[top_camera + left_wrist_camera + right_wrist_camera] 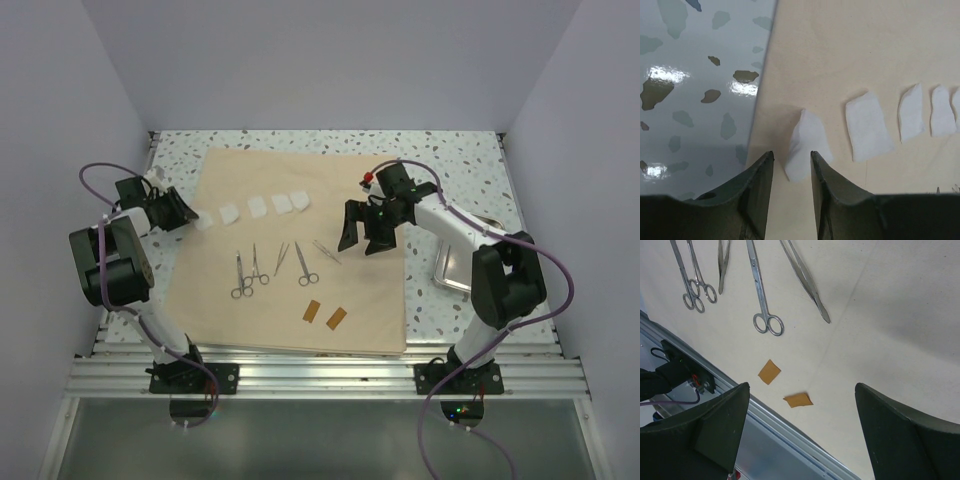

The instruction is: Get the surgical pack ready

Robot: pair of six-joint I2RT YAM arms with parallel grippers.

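Jaws on left gripper (791,157) stand a narrow gap apart, flat cloth showing between them, nothing visibly pinched; can't tell if the tips touch the cloth. Its left finger sits at the edge of the surgical pack (850,50), with speckled tabletop (690,75) just beyond on the left. Nearest gauze square (807,142) lies just ahead of the gap, its near corner close to the right finger; 3 more squares go off to the right, and a 5th is cut off by the frame edge. Right gripper (801,385) is spread wide, empty, above the pack's right part. Two small tan patches (769,371) sit on the cloth, one right between the fingertips in wrist view, the other just left of it. Scissors (760,290) and long forceps (805,280) lie ahead of the jaws, plus more ring-handled tools to the left w/ tips cut off, type unclear. Steel tray (455,265) sits off the pack behind the right arm, mostly hidden.
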